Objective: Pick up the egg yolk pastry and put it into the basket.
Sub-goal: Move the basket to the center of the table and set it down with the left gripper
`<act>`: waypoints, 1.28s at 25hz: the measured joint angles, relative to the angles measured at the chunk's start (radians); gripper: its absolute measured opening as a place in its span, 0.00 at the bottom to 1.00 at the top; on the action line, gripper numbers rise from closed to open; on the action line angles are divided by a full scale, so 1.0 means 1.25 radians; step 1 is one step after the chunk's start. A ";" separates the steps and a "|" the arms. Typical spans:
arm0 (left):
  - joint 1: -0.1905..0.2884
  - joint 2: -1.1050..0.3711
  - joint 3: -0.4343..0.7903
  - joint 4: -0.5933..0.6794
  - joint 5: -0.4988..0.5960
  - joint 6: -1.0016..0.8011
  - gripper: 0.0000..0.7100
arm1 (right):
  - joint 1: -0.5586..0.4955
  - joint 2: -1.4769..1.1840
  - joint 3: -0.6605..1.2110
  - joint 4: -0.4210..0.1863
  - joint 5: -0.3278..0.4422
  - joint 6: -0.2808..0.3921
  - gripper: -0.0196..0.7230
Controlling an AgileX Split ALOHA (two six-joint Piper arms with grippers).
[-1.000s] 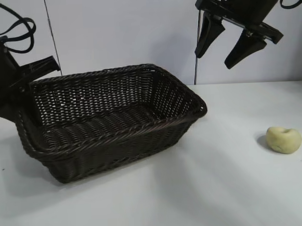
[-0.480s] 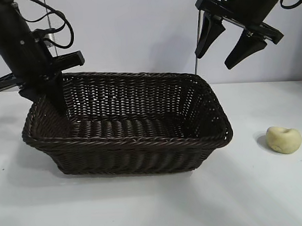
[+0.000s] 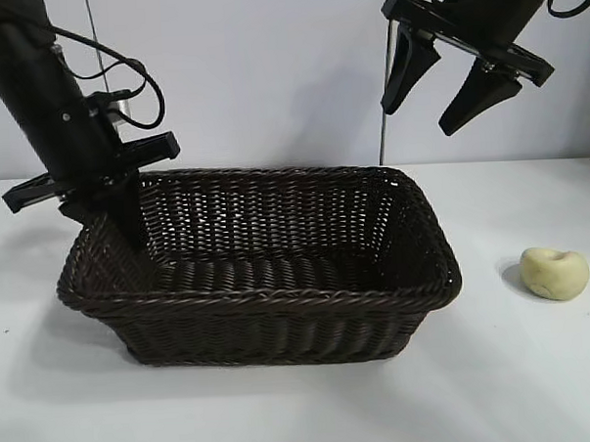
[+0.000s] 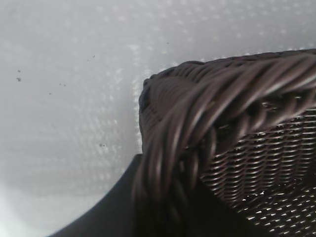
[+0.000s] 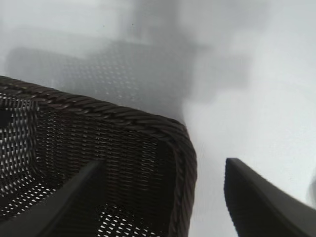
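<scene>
Gripping its rim, left end effector [image 3: 118, 214] has swung basket [image 3: 279, 305] square.

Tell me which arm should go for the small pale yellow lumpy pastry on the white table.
Right. The right hand hangs open, empty, on the side of the pale yellow lumpy pastry. The left hand is shut on the dark brown woven wicker basket's far-left rim, with the basket between it and the pastry.

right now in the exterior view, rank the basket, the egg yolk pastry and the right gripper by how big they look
1. basket, by far the largest.
2. right gripper, hanging open high above the table; it may sit at a different depth from the camera, so its rank over the pastry is by look only.
3. egg yolk pastry, the smallest.
</scene>
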 joint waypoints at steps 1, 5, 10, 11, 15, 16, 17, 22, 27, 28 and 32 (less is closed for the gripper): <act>0.000 0.002 0.000 -0.002 -0.002 0.002 0.14 | 0.000 0.000 0.000 0.000 0.000 0.000 0.69; 0.000 0.002 0.000 -0.007 -0.013 0.004 0.14 | 0.000 0.000 0.000 -0.001 0.001 0.000 0.69; 0.000 0.003 0.000 -0.015 -0.028 0.004 0.45 | 0.000 0.000 0.000 -0.002 0.003 0.000 0.69; 0.000 0.003 0.000 -0.015 -0.029 0.004 0.56 | 0.000 0.000 0.000 -0.002 0.003 0.000 0.69; 0.000 0.003 0.000 -0.016 -0.027 0.006 0.76 | 0.000 0.000 0.000 -0.002 0.003 0.000 0.69; 0.000 0.003 0.000 -0.016 -0.026 0.007 0.77 | 0.000 0.000 0.000 -0.002 0.003 0.000 0.69; 0.000 -0.001 0.000 -0.016 -0.026 0.008 0.78 | 0.000 0.000 0.000 -0.002 0.003 0.000 0.69; 0.000 -0.056 0.000 0.018 -0.005 0.008 0.79 | 0.000 0.000 0.000 -0.003 0.003 0.000 0.69; 0.000 -0.135 0.000 0.055 0.040 0.008 0.80 | 0.000 0.000 0.000 -0.004 0.003 0.000 0.69; 0.000 -0.152 0.000 0.064 0.050 0.009 0.80 | 0.000 0.000 0.000 -0.005 0.003 0.000 0.69; 0.000 -0.226 0.002 0.076 0.080 0.014 0.80 | 0.000 0.000 0.000 -0.005 0.010 0.000 0.69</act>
